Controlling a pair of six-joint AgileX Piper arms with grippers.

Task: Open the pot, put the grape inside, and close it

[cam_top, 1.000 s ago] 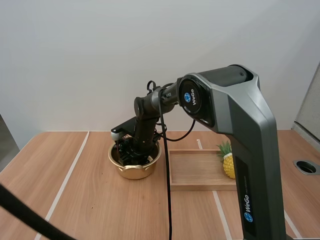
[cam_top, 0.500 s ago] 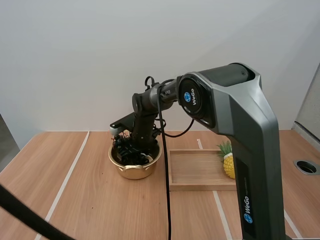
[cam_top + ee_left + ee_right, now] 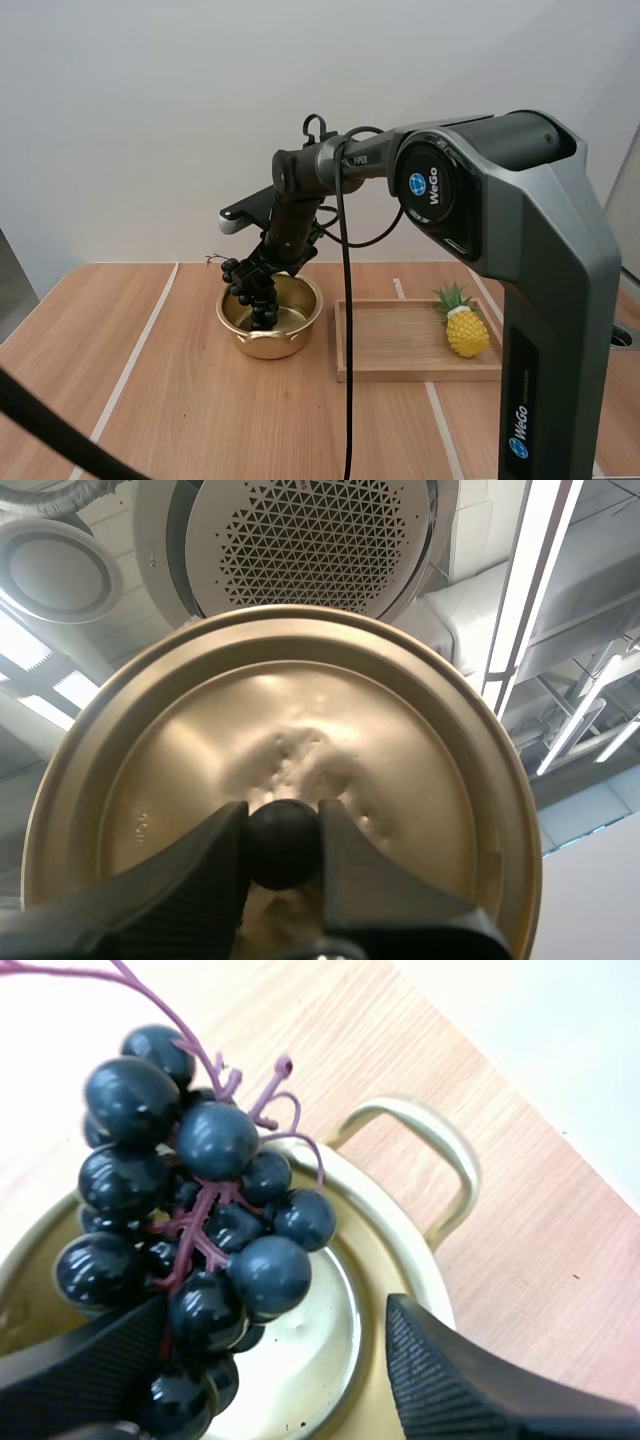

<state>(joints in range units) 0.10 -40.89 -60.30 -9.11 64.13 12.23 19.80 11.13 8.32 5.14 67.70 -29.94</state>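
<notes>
My left gripper [image 3: 283,825] is pinching the dished gold lid [image 3: 300,705] by its black knob [image 3: 283,845], my right gripper [image 3: 272,1310] gaping beside glossy dark grapes [image 3: 215,1140] above the gold pot [image 3: 270,342].

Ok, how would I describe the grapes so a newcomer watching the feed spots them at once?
On the wooden table, find the gold pot left of the wooden tray. The bunch of grapes is at the pot's open mouth, by the right hand. Only it is a near-black cluster on a purple stem; the pineapple on the tray is yellow.
</notes>
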